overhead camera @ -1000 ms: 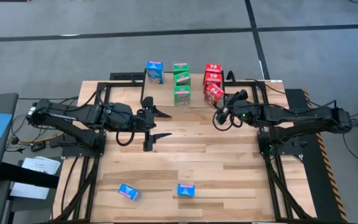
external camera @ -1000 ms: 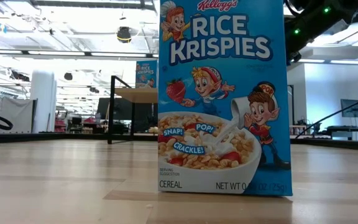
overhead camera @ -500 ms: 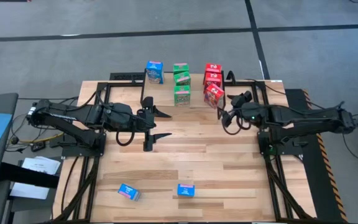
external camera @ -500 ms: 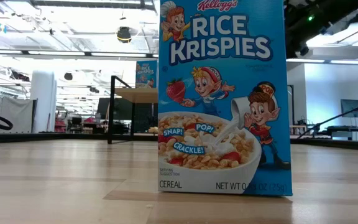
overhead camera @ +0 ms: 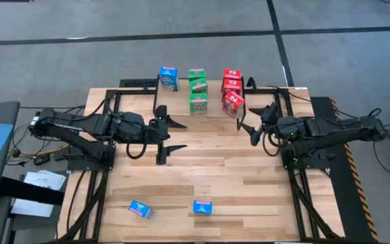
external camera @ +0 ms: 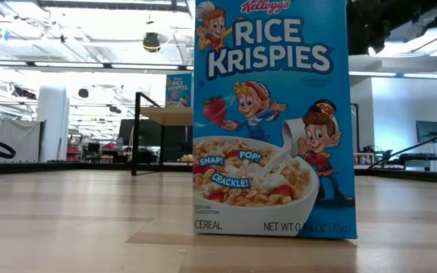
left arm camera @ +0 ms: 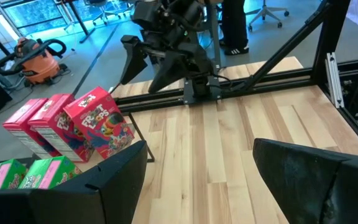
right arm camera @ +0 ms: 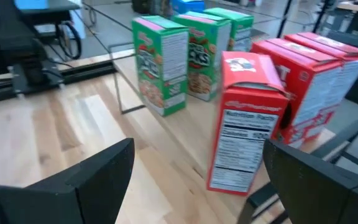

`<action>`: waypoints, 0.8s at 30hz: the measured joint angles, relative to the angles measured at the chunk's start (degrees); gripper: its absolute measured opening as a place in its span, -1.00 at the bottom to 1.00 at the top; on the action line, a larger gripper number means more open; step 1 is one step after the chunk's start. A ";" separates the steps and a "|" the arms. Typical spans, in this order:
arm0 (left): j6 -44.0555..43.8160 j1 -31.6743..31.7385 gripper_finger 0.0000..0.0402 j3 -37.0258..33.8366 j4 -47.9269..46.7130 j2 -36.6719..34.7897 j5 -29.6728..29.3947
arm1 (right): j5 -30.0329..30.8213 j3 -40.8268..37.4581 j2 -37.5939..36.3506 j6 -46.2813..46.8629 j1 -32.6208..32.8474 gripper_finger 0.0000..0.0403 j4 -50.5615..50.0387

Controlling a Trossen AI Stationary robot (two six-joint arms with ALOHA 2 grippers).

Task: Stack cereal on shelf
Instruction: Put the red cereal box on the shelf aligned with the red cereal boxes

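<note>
The shelf [overhead camera: 212, 102] stands at the table's far edge. On it are one blue cereal box [overhead camera: 168, 78], three green boxes [overhead camera: 198, 88] in a row and three red boxes [overhead camera: 232, 88] in a row. The nearest red box [right arm camera: 244, 121] stands on its base, slightly turned, at the shelf's near edge. My right gripper [overhead camera: 248, 132] is open, just near and right of that box, touching nothing. My left gripper [overhead camera: 175, 135] is open over mid-table. Two more blue boxes are on the tabletop near its near edge: both stand upright [overhead camera: 202, 207].
One upright blue box [external camera: 271, 121] fills the low view; the shelf [external camera: 165, 114] with its blue box [external camera: 177, 91] shows far behind it. Black frame rails run along the table's left, right and far sides. Bare wood lies between the two grippers and the near boxes.
My right gripper has drawn back from the nearest red box, moving toward the table's right and near edges. The red box has stayed standing on the shelf. My left arm has kept still.
</note>
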 joint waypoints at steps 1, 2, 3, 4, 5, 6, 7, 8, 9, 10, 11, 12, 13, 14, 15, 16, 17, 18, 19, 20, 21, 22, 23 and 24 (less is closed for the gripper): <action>0.00 0.01 0.41 0.00 0.01 0.00 0.00 | -0.03 0.00 -0.08 0.00 0.51 0.88 0.06; 0.00 -0.01 0.41 0.00 0.00 0.00 0.00 | -0.07 0.00 -0.10 0.00 1.04 0.88 0.04; 0.00 -0.01 0.41 0.00 0.00 0.00 0.00 | -0.07 0.00 -0.07 0.02 1.56 0.88 0.24; 0.00 0.01 0.41 0.00 0.01 0.00 0.00 | -0.06 0.00 0.05 0.02 2.03 0.88 0.43; 0.00 0.01 0.41 0.00 0.01 0.00 0.00 | -0.07 0.00 0.28 0.02 2.48 0.88 0.53; 0.00 0.01 0.41 0.00 0.01 0.00 0.00 | -0.07 0.00 0.54 0.02 2.86 0.88 0.82; 0.00 -0.01 0.41 0.00 -0.01 0.00 0.00 | -0.09 0.00 0.85 0.03 3.19 0.88 1.36; 0.00 -0.02 0.41 0.00 0.01 0.00 0.00 | -0.11 0.00 1.22 0.13 3.47 0.88 2.13; 0.00 0.00 0.41 0.00 0.01 0.00 0.00 | -0.10 0.00 1.66 0.15 3.67 0.88 2.91; 0.00 -0.02 0.41 0.00 0.01 0.00 0.00 | -0.09 0.00 2.18 0.15 3.92 0.88 3.64; 0.00 -0.02 0.41 0.00 0.01 0.00 0.00 | -0.11 0.00 2.71 0.17 3.97 0.88 4.51; 0.00 0.01 0.41 0.00 0.01 0.00 0.01 | -0.11 0.00 3.25 0.15 3.97 0.88 5.58; 0.00 -0.01 0.41 0.00 0.00 0.00 0.00 | -0.11 0.00 3.85 0.15 3.97 0.88 6.86; -0.01 -0.01 0.41 0.00 0.00 0.00 0.01 | -0.09 0.00 4.45 0.17 3.95 0.88 8.03; 0.00 0.00 0.41 0.00 -0.01 0.00 0.00 | -0.09 0.00 5.12 0.16 3.95 0.88 8.97; 0.00 0.00 0.41 0.00 0.01 0.00 0.00 | -0.11 0.00 5.82 0.17 3.95 0.88 10.09; 0.00 -0.02 0.41 0.00 0.01 0.00 0.00 | -0.09 0.00 6.55 0.15 3.95 0.88 11.13; 0.00 -0.01 0.41 0.00 -0.02 0.00 0.00 | -0.09 0.00 7.22 0.15 3.95 0.88 11.61; 0.00 0.00 0.41 0.00 -0.02 0.00 0.00 | -0.07 0.00 7.86 0.15 3.95 0.88 11.87; 0.00 0.00 0.41 -0.01 0.01 0.00 0.00 | -0.07 0.00 8.66 0.19 3.95 0.88 12.29; 0.00 -0.01 0.41 -0.01 0.05 0.00 0.00 | -0.07 0.00 9.51 0.64 3.95 0.88 12.47; 0.09 0.01 0.41 -0.02 0.24 0.00 0.00 | -0.07 0.00 10.28 1.41 3.95 0.88 12.39; 0.30 0.01 0.41 -0.02 0.48 0.00 0.00 | -0.07 0.00 11.03 2.08 3.88 0.88 12.29; 0.58 -0.02 0.41 -0.02 0.63 0.00 0.00 | -0.04 0.00 11.75 2.71 3.78 0.88 12.30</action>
